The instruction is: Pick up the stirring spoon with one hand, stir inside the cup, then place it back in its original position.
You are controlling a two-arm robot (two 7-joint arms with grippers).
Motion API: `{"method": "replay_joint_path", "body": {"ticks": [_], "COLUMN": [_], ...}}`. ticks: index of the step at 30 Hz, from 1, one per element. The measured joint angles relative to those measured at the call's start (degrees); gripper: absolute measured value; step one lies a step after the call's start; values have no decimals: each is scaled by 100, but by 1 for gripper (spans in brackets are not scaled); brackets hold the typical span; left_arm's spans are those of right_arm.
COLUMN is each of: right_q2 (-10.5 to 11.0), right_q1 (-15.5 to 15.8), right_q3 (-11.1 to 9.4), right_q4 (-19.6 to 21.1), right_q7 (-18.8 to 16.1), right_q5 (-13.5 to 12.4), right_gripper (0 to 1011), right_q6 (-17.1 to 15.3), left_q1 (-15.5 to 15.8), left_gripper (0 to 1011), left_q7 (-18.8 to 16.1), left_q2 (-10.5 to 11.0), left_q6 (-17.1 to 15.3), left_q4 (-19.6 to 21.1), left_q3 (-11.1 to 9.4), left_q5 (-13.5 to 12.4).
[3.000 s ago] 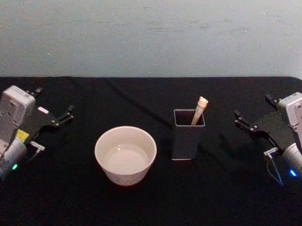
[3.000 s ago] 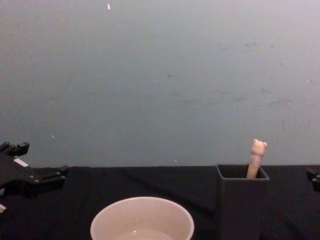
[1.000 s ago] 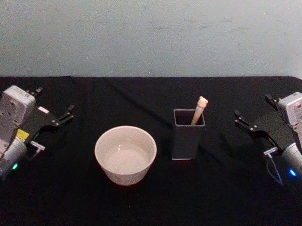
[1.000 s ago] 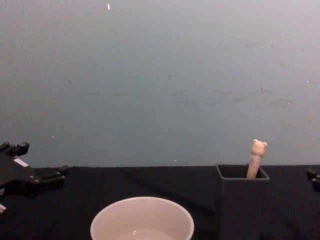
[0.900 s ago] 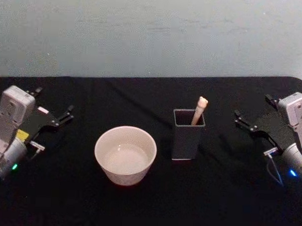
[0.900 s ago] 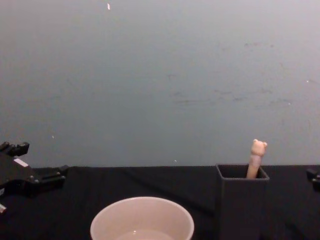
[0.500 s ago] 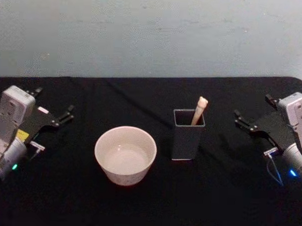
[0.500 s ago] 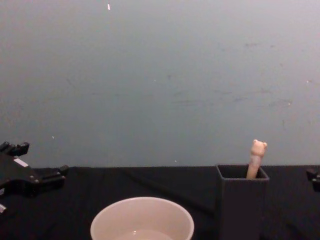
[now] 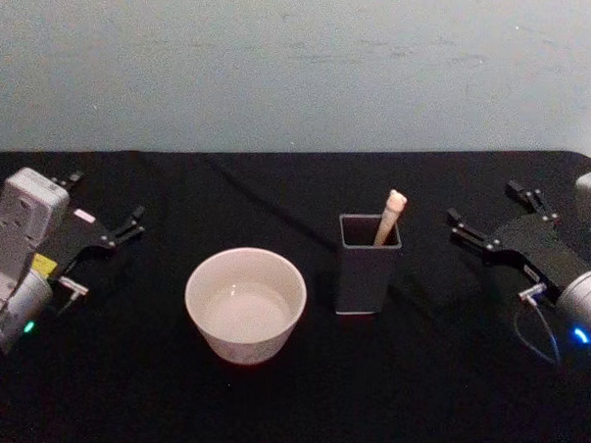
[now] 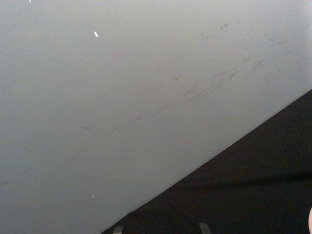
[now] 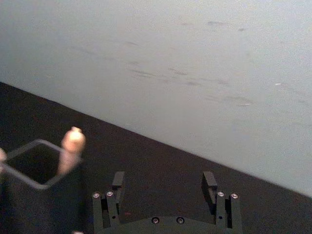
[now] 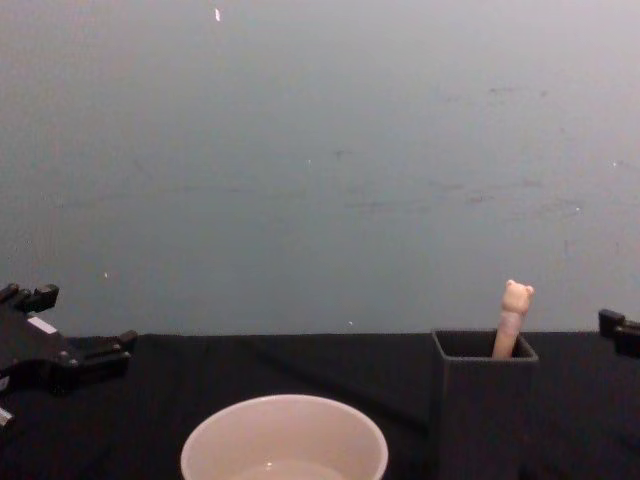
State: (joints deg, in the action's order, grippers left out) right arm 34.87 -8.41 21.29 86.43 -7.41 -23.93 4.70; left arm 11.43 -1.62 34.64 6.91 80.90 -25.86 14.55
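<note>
Leftward of right gripper (image 9: 482, 201), jaws apart, stands stirring spoon (image 9: 388, 217).

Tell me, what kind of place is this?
Probably a robot test bench: a black-covered table against a bare wall, with the left end effector and right end effector flanking a cup and a spoon holder.

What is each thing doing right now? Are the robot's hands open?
stirring spoon: leaning in the holder, bear head poking out.
holder: upright beside the cup.
cup: upright, no spoon in it.
left gripper: jaws open, empty, far left.
right gripper: jaws open, empty, right of the holder.
</note>
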Motion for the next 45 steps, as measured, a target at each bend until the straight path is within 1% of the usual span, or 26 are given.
{"method": "replay_joint_path", "body": {"ticks": [3, 4, 6, 8, 9, 13, 15, 18, 21, 28, 31, 36, 39, 45], "right_q2": [29, 44, 57, 53, 35, -53, -96, -257, -364, -705, -796, -891, -912, -910], "right_q1": [69, 106, 146, 159, 161, 99, 57, -101, -206, -537, -611, -661, -662, -662], "right_q3": [-78, -114, -149, -157, -158, -121, -96, -21, 14, 103, 113, 100, 84, 82], "right_q4": [151, 231, 331, 379, 401, 388, 353, 209, 106, -272, -378, -445, -444, -443], "right_q7": [-297, -489, -752, -915, -1054, -1301, -1355, -1461, -1498, -1552, -1578, -1627, -1643, -1643], "right_q5": [-292, -469, -689, -817, -923, -1038, -1039, -1014, -966, -718, -651, -577, -523, -524], "right_gripper": [1002, 1002, 1002, 1002, 1002, 1002, 1002, 1002, 1002, 1002, 1002, 1002, 1002, 1002], "right_q6": [-132, -232, -371, -465, -556, -722, -760, -836, -856, -808, -783, -749, -738, -736], "left_q1": [0, 0, 0, 0, 0, 0, 0, 0, 0, 0, 0, 0, 0, 0], "left_gripper": [1001, 1001, 1001, 1001, 1001, 1001, 1001, 1001, 1001, 1001, 1001, 1001, 1001, 1001], "left_q7": [0, 0, 0, 0, 0, 0, 0, 0, 0, 0, 0, 0, 0, 0], "left_q2": [0, 0, 0, 0, 0, 0, 0, 0, 0, 0, 0, 0, 0, 0], "left_q6": [0, 0, 0, 0, 0, 0, 0, 0, 0, 0, 0, 0, 0, 0], "left_q4": [0, 0, 0, 0, 0, 0, 0, 0, 0, 0, 0, 0, 0, 0], "left_q3": [0, 0, 0, 0, 0, 0, 0, 0, 0, 0, 0, 0, 0, 0], "left_q5": [0, 0, 0, 0, 0, 0, 0, 0, 0, 0, 0, 0, 0, 0]}}
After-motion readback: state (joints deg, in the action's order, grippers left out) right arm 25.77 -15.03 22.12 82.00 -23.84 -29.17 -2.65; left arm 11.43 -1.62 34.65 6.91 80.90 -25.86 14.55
